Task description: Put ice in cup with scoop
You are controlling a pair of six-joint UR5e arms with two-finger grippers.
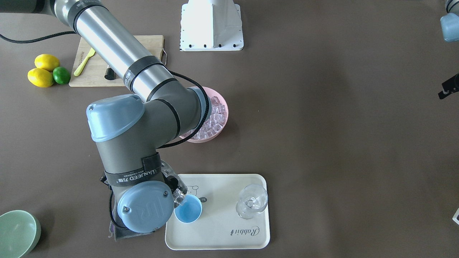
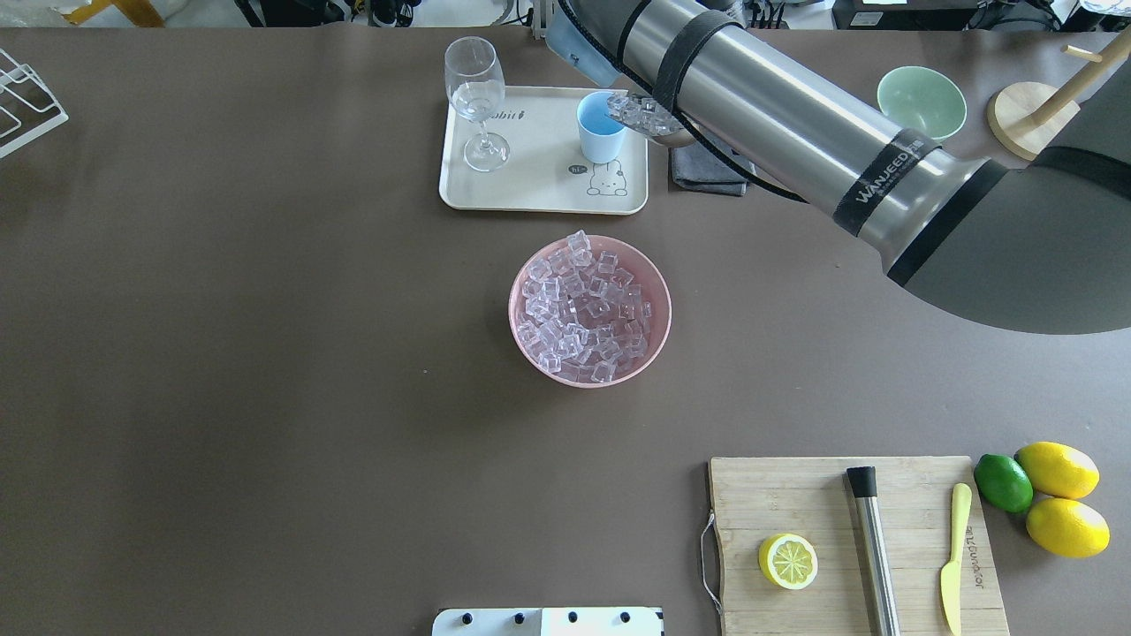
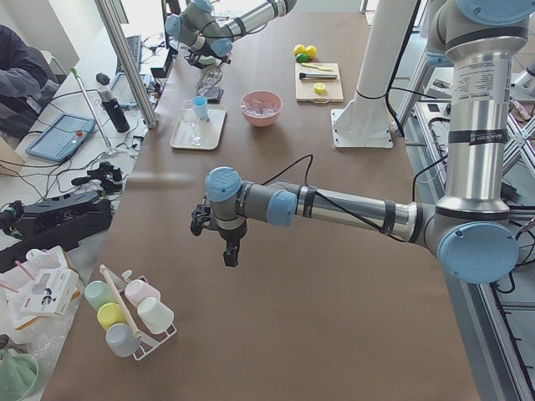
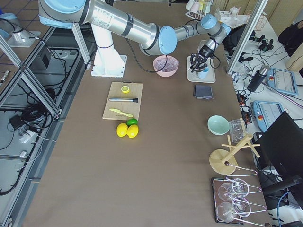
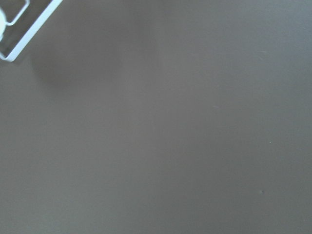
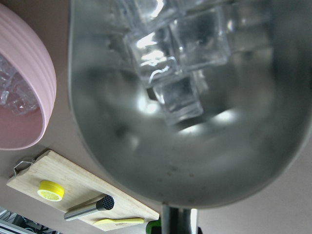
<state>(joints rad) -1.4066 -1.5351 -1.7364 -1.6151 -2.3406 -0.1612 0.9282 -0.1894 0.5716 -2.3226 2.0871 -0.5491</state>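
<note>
The right hand (image 4: 200,56), mostly hidden, evidently clamps the scoop (image 6: 146,161) by its handle. It holds the load out ahead over the cup (image 2: 601,137) so the ice (image 2: 634,109) can slide in.

Lit softly and evenly from above, with only faint, blurred shadows across a broad desk (image 2: 265,371) topped in plain matte brown. Bounded along one long edge by a slanting aluminium frame (image 4: 28,73). Sunk beyond that edge to a dark floor (image 4: 12,165) strewn with black cables and white plugs (image 4: 23,137). Paved in reddish tiles (image 4: 23,4) past the far corner of the same edge. Flanked along the opposite long edge by a white side bench (image 3: 84,117), crowded with cables, a blue-framed tablet (image 3: 60,136) and a black monitor (image 4: 284,137). Fenced off from that bench by upright aluminium posts (image 3: 125,63).
</note>
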